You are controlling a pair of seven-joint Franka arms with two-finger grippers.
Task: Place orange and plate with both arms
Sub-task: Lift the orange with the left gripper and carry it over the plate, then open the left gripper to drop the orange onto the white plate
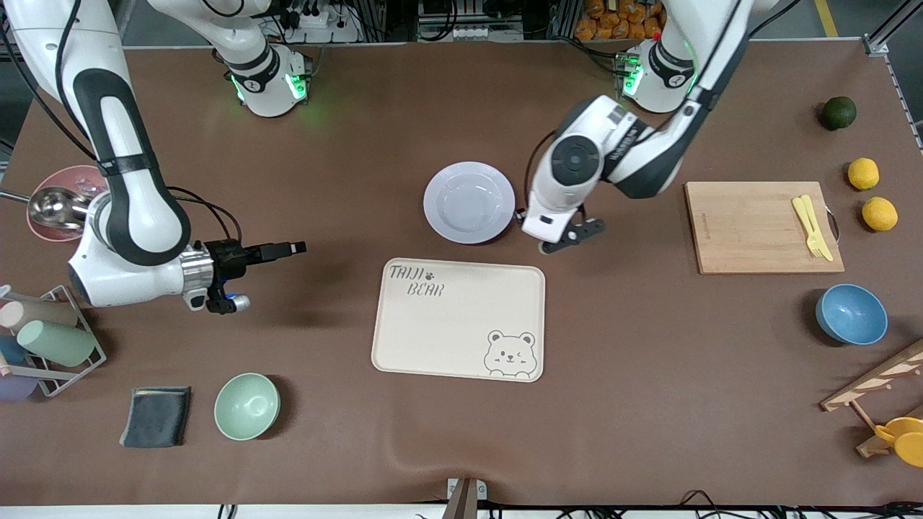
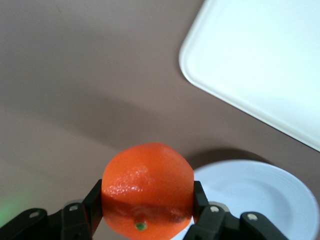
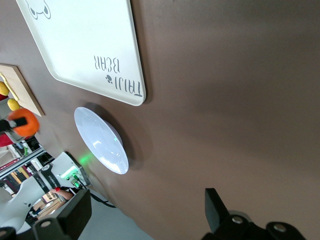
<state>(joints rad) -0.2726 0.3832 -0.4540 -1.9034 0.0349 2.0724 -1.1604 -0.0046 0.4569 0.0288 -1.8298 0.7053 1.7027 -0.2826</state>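
The orange (image 2: 148, 187), small, round and bright, is gripped in my left gripper (image 2: 148, 210), with one finger (image 2: 92, 205) on each side. In the front view the left gripper (image 1: 568, 239) hangs well above the table beside the plate (image 1: 469, 202), toward the left arm's end, and the hand hides the orange. The pale lavender plate (image 2: 265, 200) lies on the table, farther from the front camera than the cream bear tray (image 1: 458, 317). My right gripper (image 1: 287, 249) is open and empty, high over bare table toward the right arm's end. The right wrist view shows the plate (image 3: 100, 140) and the orange (image 3: 22, 122).
A wooden board (image 1: 757, 227) with yellow cutlery, two lemons (image 1: 863, 173), a dark green fruit (image 1: 838, 112) and a blue bowl (image 1: 851, 313) lie toward the left arm's end. A mint bowl (image 1: 246, 406), dark cloth (image 1: 156, 416) and cup rack (image 1: 43, 339) lie toward the right arm's end.
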